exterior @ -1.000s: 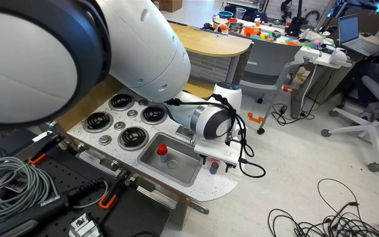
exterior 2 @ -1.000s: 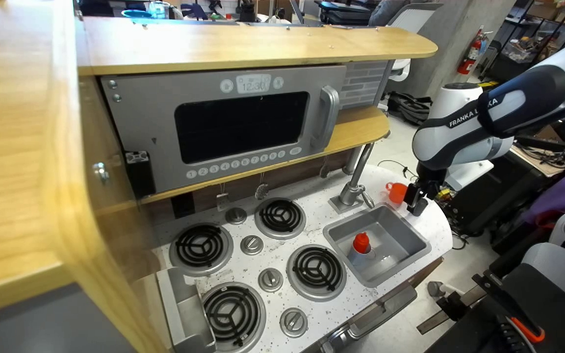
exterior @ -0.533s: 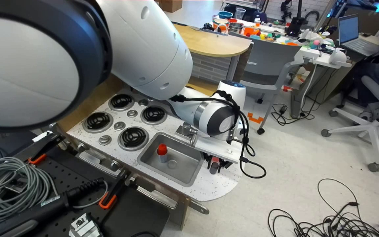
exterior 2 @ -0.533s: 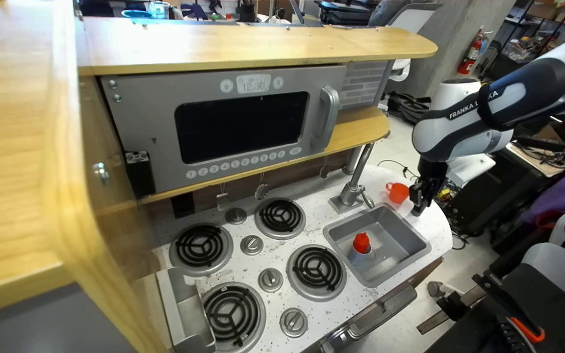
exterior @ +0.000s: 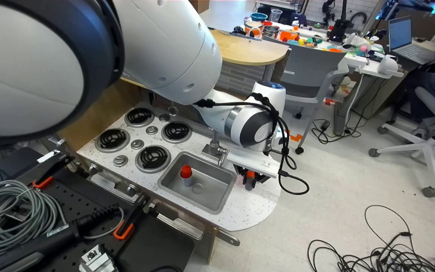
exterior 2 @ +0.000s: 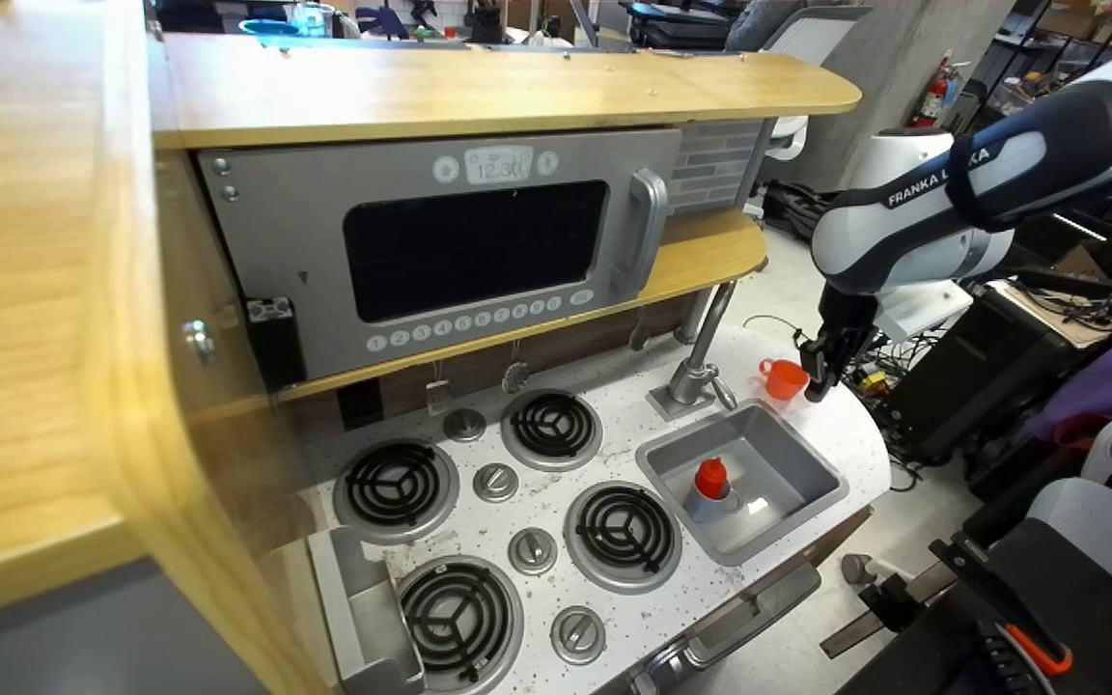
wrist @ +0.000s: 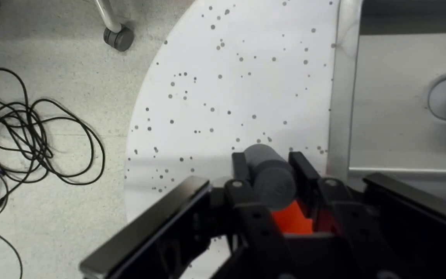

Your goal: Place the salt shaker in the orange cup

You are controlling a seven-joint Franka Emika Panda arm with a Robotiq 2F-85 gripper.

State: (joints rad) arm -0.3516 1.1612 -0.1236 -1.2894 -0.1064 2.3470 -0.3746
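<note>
Orange cup [exterior 2: 785, 381] noted, in an exterior view, on the white speckled countertop [wrist: 223, 95], just beyond the far edge of the grey sink [wrist: 393, 128]. We rate collision as the leading risk: if the carry runs too low, the gripper [wrist: 268, 157] or its load may catch the rim and push the cup over. We list a missed drop second, since in the wrist view the cylindrical dark grey salt shaker [wrist: 275, 188] (our identification) masks much of the cup. We find the shaker between both fingers, which are drawn in to its width and, in our judgement, grip it; whether its base clears the countertop we cannot confirm. The cup sits just left of the gripper in that exterior view; touching or apart, we cannot tell.
</note>
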